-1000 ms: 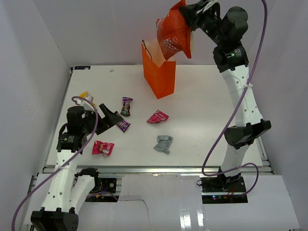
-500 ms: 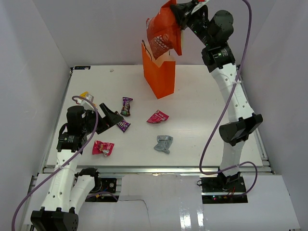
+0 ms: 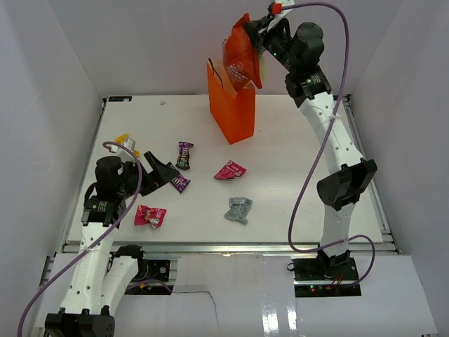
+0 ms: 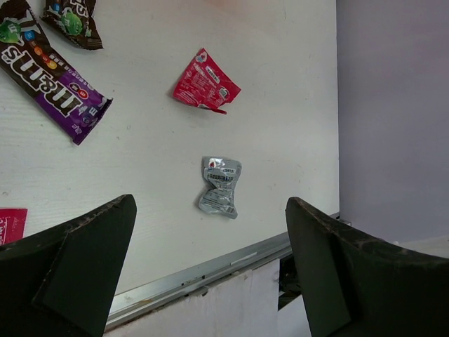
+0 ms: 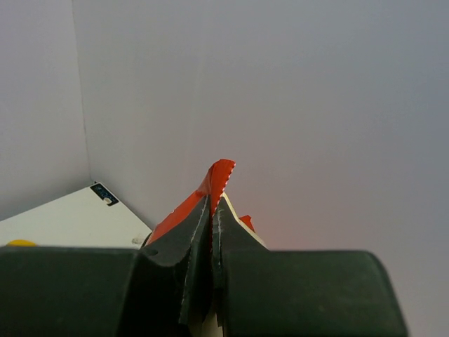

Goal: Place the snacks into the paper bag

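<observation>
We count one paper bag far on the surface, one chip bag clamped in the right pincer, now shifted left over its mouth, and seemingly six small packets by the wide-spread left pincer.

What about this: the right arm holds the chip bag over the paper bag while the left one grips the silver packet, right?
Not quite. The left end effector is open and empty; the silver packet lies on the table, as the left wrist view shows.
</observation>
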